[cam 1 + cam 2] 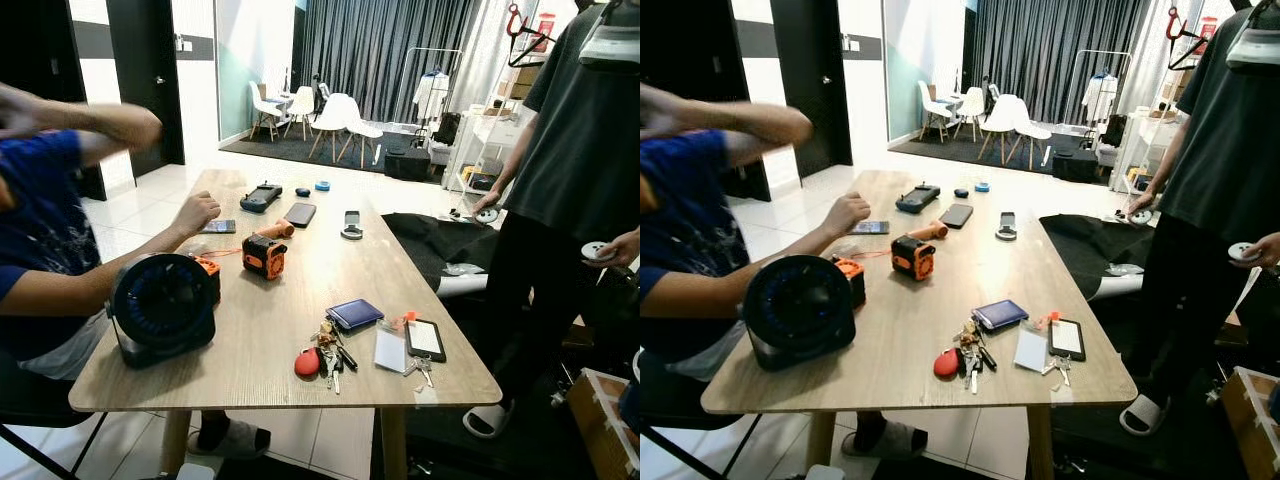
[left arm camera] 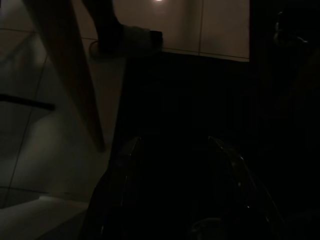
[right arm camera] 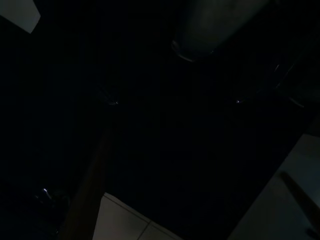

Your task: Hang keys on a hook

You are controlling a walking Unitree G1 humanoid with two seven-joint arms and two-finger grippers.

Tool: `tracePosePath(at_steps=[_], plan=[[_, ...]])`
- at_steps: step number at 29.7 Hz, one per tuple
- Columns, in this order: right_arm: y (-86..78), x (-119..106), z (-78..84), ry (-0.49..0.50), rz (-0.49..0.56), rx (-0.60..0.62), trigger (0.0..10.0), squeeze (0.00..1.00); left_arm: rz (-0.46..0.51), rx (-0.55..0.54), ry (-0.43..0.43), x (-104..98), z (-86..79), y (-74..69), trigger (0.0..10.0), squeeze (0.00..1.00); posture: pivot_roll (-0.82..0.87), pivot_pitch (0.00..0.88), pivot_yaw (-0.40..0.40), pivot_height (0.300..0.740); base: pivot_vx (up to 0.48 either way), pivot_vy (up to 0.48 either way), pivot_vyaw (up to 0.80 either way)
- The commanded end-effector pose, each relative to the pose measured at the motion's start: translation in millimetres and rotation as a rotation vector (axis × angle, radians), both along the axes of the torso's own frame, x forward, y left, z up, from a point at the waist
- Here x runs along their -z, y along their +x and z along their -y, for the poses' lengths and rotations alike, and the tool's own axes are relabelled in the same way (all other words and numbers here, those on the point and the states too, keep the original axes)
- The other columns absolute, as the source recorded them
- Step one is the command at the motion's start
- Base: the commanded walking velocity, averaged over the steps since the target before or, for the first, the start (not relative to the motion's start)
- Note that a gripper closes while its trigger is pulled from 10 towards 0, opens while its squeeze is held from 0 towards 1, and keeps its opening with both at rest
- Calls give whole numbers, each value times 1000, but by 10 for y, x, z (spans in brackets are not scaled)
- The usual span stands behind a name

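Note:
A bunch of keys (image 1: 327,359) with a red fob lies near the front edge of the wooden table (image 1: 300,290). A smaller pair of keys (image 1: 421,371) rests to its right, beside a white card (image 1: 390,350). Both arms hang below the table in the dark. In the left wrist view my left gripper (image 2: 174,145) points at the black mat beside a table leg (image 2: 70,75), its two fingers (image 2: 122,170) apart with nothing between them. The right wrist view is almost black, showing faint floor tiles and a table leg (image 3: 92,185).
A person (image 1: 40,230) sits at the table's left side, forearm on the top. Another person (image 1: 580,150) stands at the right holding controllers. On the table are a black fan (image 1: 160,305), an orange device (image 1: 264,255), a blue wallet (image 1: 354,313) and a phone (image 1: 425,340).

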State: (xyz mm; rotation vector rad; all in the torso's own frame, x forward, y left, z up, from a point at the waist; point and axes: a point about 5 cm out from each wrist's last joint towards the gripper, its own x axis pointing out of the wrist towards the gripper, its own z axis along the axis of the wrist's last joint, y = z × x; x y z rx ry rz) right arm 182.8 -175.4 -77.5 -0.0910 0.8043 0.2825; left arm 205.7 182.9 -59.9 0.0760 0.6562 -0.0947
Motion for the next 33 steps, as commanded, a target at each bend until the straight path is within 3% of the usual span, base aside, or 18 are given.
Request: tracePosePath(at_steps=[1,4,15,33], plan=[[-53,24,19,-4,-17,2,10000,0,-9,-20,-9,23,13,-35,10000,0,111,0,-67,740,0,0,0],[-111,51,10,1,-28,11,10000,0,-16,-31,-11,26,4,-32,10000,0,105,0,-60,740,0,0,0],[-144,72,-35,9,-35,29,10000,0,-29,4,11,26,22,-13,10000,0,99,0,-44,740,0,-474,0],[-161,81,-26,16,-39,72,10000,0,-45,31,11,16,1,17,10000,0,101,0,-29,740,0,0,0]])
